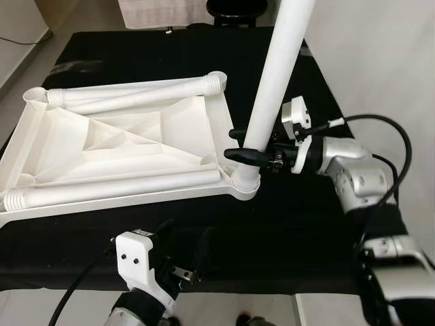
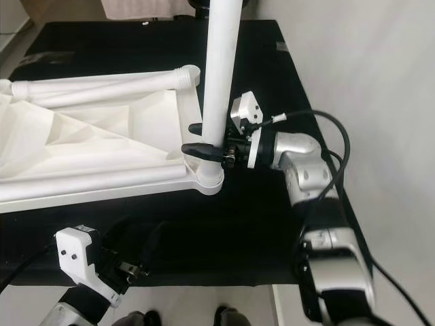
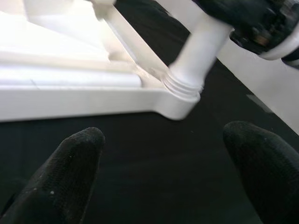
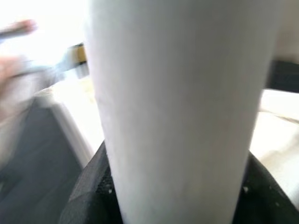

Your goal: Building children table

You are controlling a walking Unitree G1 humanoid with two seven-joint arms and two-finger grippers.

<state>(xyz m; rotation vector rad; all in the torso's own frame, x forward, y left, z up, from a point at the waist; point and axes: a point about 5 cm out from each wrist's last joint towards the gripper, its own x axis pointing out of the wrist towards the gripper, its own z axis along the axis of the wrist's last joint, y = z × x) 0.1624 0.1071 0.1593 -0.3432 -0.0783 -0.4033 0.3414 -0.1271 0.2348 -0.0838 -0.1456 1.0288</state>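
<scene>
Tabletop (image 1: pixel 136 136): white, upside down on the black-draped counter (image 1: pixel 292 224), ribbed underside up, filling the left and middle of the surface.

Loose legs: two legs lie along the far edge of the tabletop, a third leg (image 1: pixel 115 185) along the near edge; all have their long axes running left to right.

Left pincer (image 1: pixel 185 251): low at the near edge of the counter, fingers spread, nothing between them. It points toward the near right corner of the tabletop and sits apart from it.

Socket (image 1: pixel 245 183): the round corner collar at the tabletop's near right corner, just left of the right arm.

Upright leg (image 1: pixel 275 75): stands in that socket, long axis almost vertical, its top tilted slightly to the right; its threaded foot meets the collar.

Right pincer (image 1: pixel 239 143): reaches in from the right and pinches the upright leg just above the socket, one finger on each side.

Key relation: the leg's axis lines up with the socket below the pincer, so seating it further would likely mean turning or pressing downward; the right arm is the one engaged, the left is near the corner and free to brace.
</scene>
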